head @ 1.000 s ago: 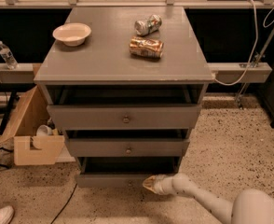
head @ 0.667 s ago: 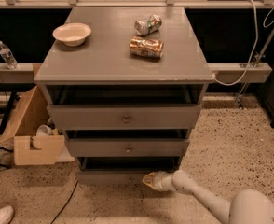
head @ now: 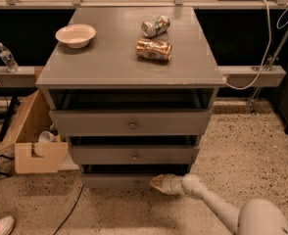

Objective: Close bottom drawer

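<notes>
- Since a second ago the tan-tipped gripper point(head: 156, 182) has crept toward the cabinet, so it now sits right at the face of the slim grey bottom drawer point(head: 109, 181), a bit right of that drawer's middle.
- The white robot arm point(head: 210, 199) comes in low from the bottom right corner, almost flat over the speckled floor point(head: 242, 151), with the wrist pointing left at the drawer front.
- The gripper is closed up. It looks to be in contact with the drawer face, though I wouldn't swear to it.
- The bottom drawer is at the very foot of the grey wooden cabinet point(head: 114, 67) and sticks out a little, with a dark gap above its front edge.
- The grey middle drawer point(head: 134, 155) and the taller grey top drawer point(head: 132, 124) both stick out further (like steps), overhanging the bottom one.
- To the right of the cabinet the floor is open. On the left, an open brown cardboard box point(head: 38, 155) sits close to the cabinet's lower corner.
</notes>
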You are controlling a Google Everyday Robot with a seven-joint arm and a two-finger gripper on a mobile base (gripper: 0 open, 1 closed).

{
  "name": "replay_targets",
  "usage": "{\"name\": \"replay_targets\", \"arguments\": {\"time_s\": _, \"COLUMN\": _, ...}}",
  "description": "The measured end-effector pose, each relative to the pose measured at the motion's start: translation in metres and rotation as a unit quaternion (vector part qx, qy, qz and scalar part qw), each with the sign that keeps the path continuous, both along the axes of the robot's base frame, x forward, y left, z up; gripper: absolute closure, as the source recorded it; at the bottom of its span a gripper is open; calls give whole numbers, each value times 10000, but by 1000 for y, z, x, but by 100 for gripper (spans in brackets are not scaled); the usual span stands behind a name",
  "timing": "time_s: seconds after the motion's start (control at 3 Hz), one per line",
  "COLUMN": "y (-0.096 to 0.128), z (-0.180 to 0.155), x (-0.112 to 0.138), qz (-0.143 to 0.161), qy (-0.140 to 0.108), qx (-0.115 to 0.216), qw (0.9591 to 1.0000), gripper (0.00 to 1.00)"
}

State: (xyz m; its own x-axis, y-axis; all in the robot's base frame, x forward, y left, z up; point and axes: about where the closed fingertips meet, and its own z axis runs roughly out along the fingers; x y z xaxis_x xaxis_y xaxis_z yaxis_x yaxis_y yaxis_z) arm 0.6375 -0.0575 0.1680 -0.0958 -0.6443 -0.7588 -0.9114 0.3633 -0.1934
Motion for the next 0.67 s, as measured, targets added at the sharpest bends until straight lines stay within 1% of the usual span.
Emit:
{"name": "replay_targets", "arguments": {"time_s": 0.33, "y": -3, "z": 2, "x": 18, "qz": -135, "qy": 23, "qx": 115, "qw": 9998, "gripper": 100}}
{"name": "replay_targets", "arguments": {"time_s": 0.67, "y": -5, "z": 2, "x": 19, "qz": -142, "qy": 23, "qx": 113, "qw": 9998, "gripper": 100}}
